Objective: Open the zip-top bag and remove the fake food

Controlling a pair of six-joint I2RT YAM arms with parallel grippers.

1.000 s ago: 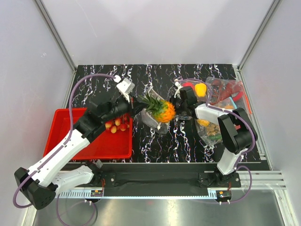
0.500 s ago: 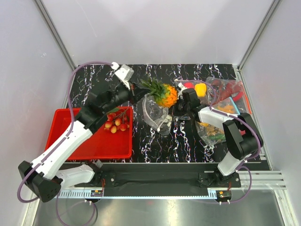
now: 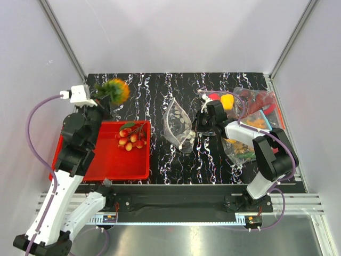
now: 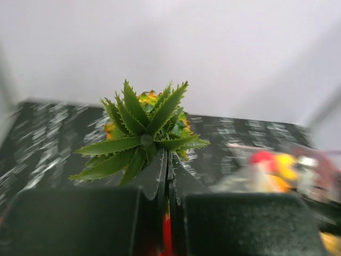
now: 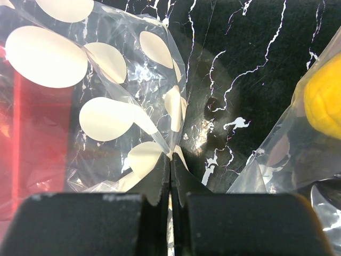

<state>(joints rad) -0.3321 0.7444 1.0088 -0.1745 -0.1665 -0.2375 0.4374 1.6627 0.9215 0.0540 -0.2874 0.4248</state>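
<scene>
Left gripper (image 3: 105,94) clamps fake pineapple (image 3: 120,91) by crown, beyond red tray (image 3: 106,165); long axis crosswise, crown leftward. Right gripper (image 3: 199,122) pinched shut on zip-top bag (image 3: 178,124), right of tray.

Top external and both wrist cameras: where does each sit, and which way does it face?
Top external: above and behind, looking down on the table; left arm and right arm show.
Left wrist: behind the left gripper, facing the orange fruit it holds.
Right wrist: behind the right gripper, facing down at the zip-top bag it pinches.
Shared: top external shows both items.
</scene>
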